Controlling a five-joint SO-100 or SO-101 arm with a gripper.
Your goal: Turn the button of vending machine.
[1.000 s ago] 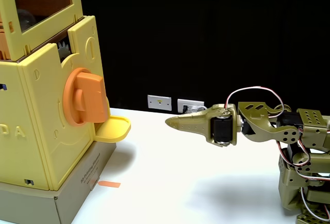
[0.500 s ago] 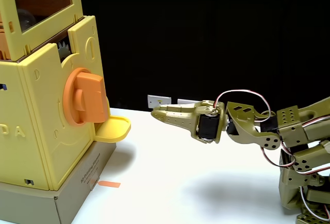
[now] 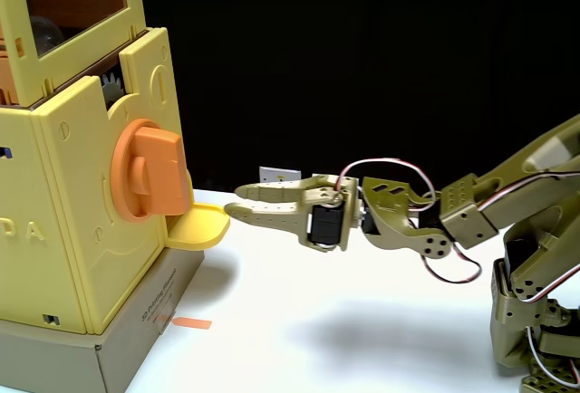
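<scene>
Because the button [image 3: 149, 171] sits upright on the vending machine [image 3: 82, 221], the end effector [image 3: 233, 204], narrowly parted and empty, reaches level below it.

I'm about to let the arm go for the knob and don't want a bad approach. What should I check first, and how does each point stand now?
1. Button free of obstruction: ok, nothing touches it, bar stands upright.
2. Gripper at button height: not ok, it sits lower, level with the tray lip.
3. Jaws open wide enough for the bar: not ok, only a narrow gap shows.
4. Gap to the tray lip: not ok, the tips are nearly on it in the fixed view; contact cannot be told.
5. Vending machine seated on the grey box: ok.
</scene>
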